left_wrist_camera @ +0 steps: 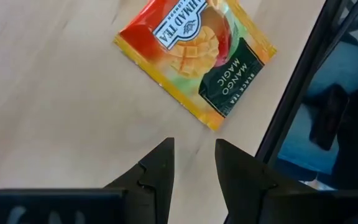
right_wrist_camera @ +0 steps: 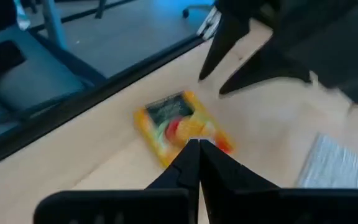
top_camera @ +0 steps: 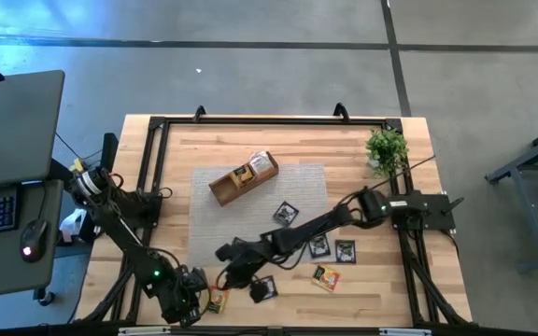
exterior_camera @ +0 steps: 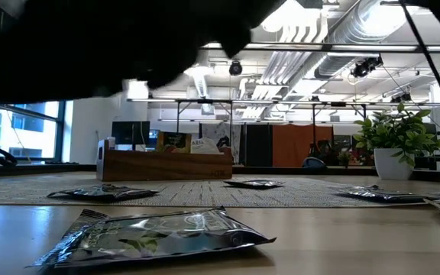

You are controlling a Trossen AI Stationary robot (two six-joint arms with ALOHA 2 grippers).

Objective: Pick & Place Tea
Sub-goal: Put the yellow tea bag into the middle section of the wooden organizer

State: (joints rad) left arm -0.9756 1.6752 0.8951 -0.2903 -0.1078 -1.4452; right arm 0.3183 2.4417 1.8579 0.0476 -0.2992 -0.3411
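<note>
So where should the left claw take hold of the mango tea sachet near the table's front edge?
The mango sachet lies flat on the bare wood, turned diagonally, one corner towards the left claw. Probably best to come from straight above and pinch that near corner or an edge, since its flat face offers nothing to grip.

You have two yellow-red sachets (top_camera: 325,277) on the bare wood and four dark sachets (top_camera: 286,214) in sight, one wooden tray (top_camera: 243,176) holding a few more that you cannot count, one potted plant (top_camera: 387,149), and two arms.
</note>
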